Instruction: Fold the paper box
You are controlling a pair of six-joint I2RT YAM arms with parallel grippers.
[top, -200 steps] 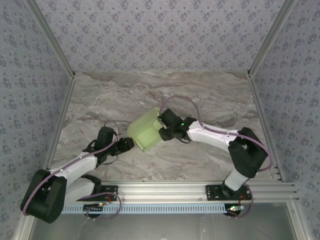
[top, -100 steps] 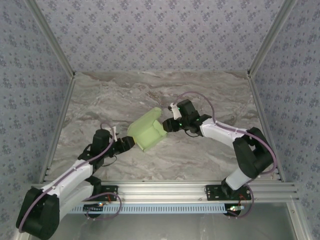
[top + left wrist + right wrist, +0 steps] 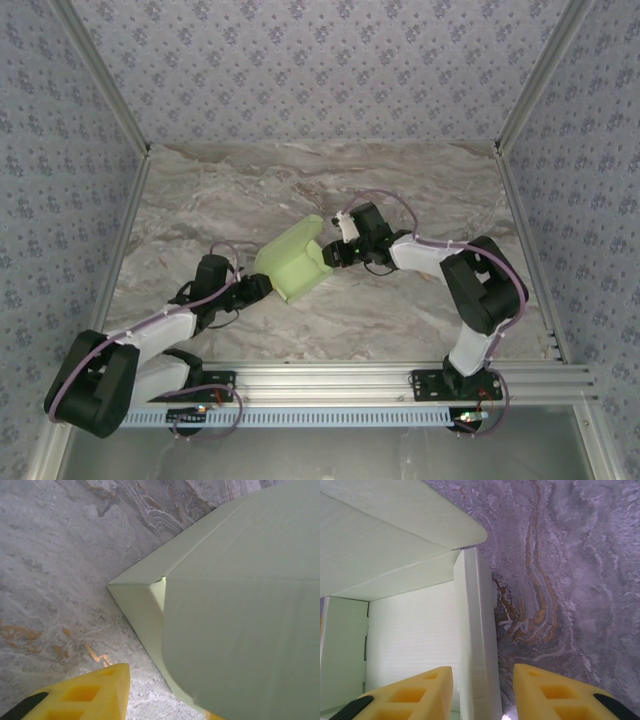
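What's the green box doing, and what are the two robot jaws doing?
Paper box: on the table, walls folded up, lid flap not closed.
Left gripper: jaws open, at a corner of the box.
Right gripper: jaws open, one each side of a box wall.

A marble-patterned tabletop (image 3: 230, 190), grey veined with tan, spreads across the centre of the overhead frame under soft, even light. Pale blue-grey wallpaper with a small floral repeat covers the back wall (image 3: 320, 70) along the top, the left wall (image 3: 50, 180) and the right wall (image 3: 595, 150). Aluminium posts (image 3: 100, 75) slant through the upper corners, and a ribbed aluminium rail (image 3: 330, 378) crosses the bottom.
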